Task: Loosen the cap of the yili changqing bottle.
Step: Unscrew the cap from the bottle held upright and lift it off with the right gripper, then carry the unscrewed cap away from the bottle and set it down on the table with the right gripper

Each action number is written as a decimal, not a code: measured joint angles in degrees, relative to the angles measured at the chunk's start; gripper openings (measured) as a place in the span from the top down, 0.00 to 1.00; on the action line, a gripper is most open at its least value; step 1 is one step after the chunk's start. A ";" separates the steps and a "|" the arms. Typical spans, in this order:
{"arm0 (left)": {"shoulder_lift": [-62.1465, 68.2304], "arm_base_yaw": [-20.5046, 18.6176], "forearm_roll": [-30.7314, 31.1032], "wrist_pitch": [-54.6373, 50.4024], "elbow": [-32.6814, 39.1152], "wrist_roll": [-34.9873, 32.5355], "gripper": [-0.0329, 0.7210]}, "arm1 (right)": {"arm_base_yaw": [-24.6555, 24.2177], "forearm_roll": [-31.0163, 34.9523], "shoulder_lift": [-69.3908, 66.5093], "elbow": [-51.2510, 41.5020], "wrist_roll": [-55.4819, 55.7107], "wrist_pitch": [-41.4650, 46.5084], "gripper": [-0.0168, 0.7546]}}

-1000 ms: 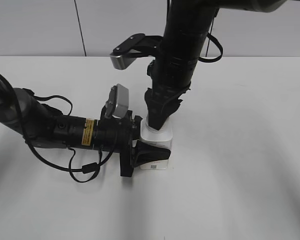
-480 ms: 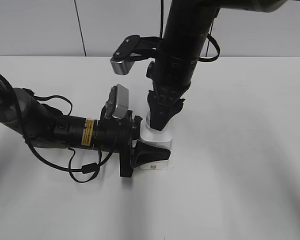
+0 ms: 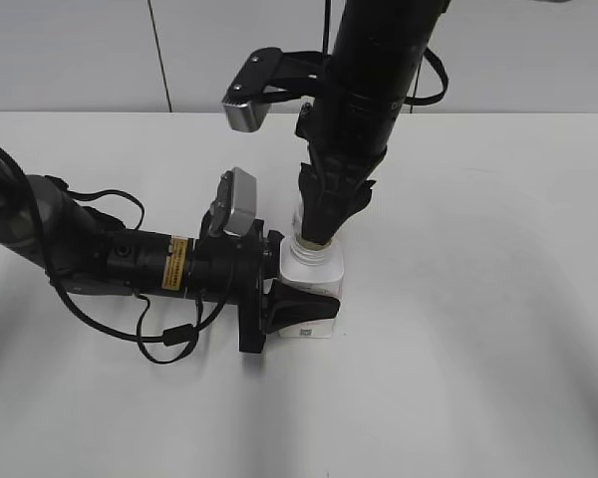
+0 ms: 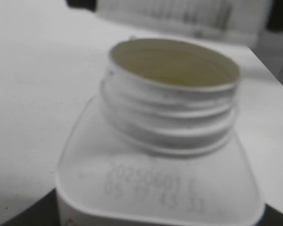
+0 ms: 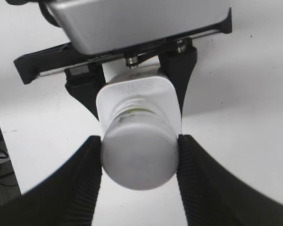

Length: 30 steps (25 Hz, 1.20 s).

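The yili changqing bottle stands upright on the white table, a squat white bottle. My left gripper reaches in from the left and is shut on its body. In the left wrist view the bottle fills the frame; its threaded neck is bare and its mouth uncovered. My right gripper hangs straight above the neck. In the right wrist view that gripper is shut on the round white cap, with the bottle's shoulders below and a gap between cap and neck.
The left arm and its looping cables lie across the table on the left. The left wrist camera box sits just left of the bottle, and the right wrist camera juts out above it. A pale wall stands behind.
My right gripper has risen straight up with the cap, which has come off the bottle; the neck now shows under it. The left arm and the bottle have not moved.
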<state>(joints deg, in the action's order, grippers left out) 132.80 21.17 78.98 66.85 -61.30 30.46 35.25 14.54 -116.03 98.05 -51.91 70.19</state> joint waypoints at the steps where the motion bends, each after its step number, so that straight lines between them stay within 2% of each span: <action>1: 0.00 0.00 0.00 0.00 0.00 0.00 0.44 | 0.00 -0.22 0.36 0.00 0.00 0.00 0.47; 6: 0.00 0.00 0.00 0.00 0.00 0.00 0.44 | -0.07 -2.26 2.10 0.00 3.27 -0.05 0.47; 11: 0.00 0.00 0.05 0.00 0.00 0.00 0.44 | -2.33 -5.00 3.30 0.00 13.09 -0.05 0.48; 16: 0.00 0.00 0.05 0.00 0.00 0.00 0.44 | -9.23 -5.12 3.30 0.00 22.49 -0.05 0.48; 24: 0.00 0.00 0.10 0.05 0.00 0.00 0.44 | -24.09 -5.59 3.30 -1.20 37.13 -1.58 0.48; 30: 0.00 0.00 0.10 0.05 0.00 0.00 0.44 | -28.74 -5.72 2.72 -8.19 40.03 -6.52 0.48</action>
<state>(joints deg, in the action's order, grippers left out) 132.80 21.17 79.08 66.91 -61.30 30.46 6.51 8.82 -113.31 89.86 -11.87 63.67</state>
